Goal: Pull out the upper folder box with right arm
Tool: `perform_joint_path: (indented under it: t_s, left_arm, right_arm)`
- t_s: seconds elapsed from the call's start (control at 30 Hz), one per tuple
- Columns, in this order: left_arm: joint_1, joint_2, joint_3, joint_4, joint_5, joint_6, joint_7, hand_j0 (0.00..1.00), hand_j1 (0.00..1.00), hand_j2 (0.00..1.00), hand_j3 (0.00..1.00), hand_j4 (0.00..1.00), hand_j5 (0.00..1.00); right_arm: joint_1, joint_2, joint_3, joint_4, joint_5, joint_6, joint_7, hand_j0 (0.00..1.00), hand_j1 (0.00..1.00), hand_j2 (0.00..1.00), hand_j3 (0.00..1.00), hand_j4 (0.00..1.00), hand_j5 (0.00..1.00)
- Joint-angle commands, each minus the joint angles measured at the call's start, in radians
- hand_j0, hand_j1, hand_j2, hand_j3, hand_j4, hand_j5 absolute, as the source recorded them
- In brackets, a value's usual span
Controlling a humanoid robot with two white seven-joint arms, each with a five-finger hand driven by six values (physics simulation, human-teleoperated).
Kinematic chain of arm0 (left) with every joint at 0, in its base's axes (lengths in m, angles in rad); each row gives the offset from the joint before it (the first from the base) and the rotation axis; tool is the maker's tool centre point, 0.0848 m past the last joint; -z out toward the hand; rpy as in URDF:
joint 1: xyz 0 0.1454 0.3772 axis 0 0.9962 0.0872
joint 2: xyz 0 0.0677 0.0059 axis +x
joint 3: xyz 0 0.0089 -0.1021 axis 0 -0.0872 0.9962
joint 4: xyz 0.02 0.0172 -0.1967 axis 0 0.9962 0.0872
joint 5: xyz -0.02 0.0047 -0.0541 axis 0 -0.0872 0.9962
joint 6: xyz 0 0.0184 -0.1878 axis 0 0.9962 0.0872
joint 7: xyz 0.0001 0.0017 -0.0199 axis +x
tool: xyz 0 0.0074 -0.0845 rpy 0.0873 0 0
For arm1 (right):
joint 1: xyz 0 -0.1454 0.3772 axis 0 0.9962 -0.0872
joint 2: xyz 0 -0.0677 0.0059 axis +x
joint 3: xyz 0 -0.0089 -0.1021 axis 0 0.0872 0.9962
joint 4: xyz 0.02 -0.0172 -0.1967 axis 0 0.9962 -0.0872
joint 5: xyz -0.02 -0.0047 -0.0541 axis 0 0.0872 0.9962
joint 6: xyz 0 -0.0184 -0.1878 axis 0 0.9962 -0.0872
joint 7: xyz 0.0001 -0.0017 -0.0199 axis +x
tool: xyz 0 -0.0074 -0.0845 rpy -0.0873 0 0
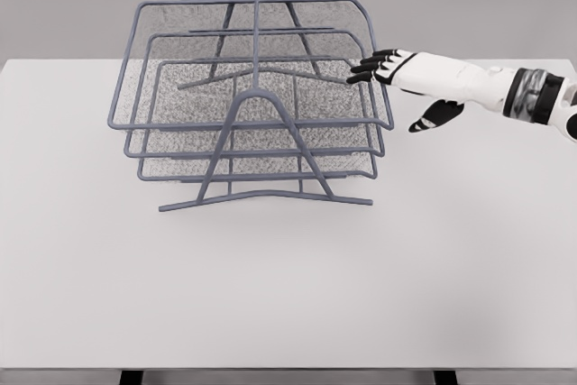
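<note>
Reaching stage: the right hand (383, 67), fingers spread and empty, meets the upper folder box (248, 65) in its rack (261, 146) near the desk's (288, 295) far edge. Next, hook the rim and pull.

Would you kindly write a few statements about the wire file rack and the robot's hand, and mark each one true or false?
1. The grey-blue wire mesh file rack with three stacked trays stands on the white table. True.
2. The right hand, white with black fingers, is at the rack's right side, level with the upper tray. True.
3. The right hand comes in from the picture's left. False: its arm enters from the right edge.
4. The rack lies tipped over on its side. False: it stands upright on its wire feet.
5. The left hand rests on the table in front of the rack. False: no left hand is in view.
</note>
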Motion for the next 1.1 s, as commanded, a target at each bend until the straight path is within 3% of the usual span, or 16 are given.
perform_joint_path:
  t_s: [0.0,0.9,1.07]
  left_arm:
    - [0.0,0.0,0.0,0.0,0.0,0.0,0.0,1.0,1.0,1.0,1.0,1.0,1.0]
    - [0.0,0.0,0.0,0.001,0.0,0.0,0.0,1.0,1.0,1.0,1.0,1.0,1.0]
    - [0.0,0.0,0.0,0.0,0.0,-0.001,0.0,1.0,1.0,1.0,1.0,1.0,1.0]
  right_arm:
    - [0.0,-0.015,-0.003,0.001,0.043,-0.008,0.003,1.0,1.0,1.0,1.0,1.0,1.0]
    - [0.008,-0.179,-0.009,-0.007,0.012,-0.008,0.003,1.0,1.0,1.0,1.0,1.0,1.0]
    - [0.046,-0.2,-0.067,-0.007,0.012,-0.008,0.003,1.0,1.0,1.0,1.0,1.0,1.0]
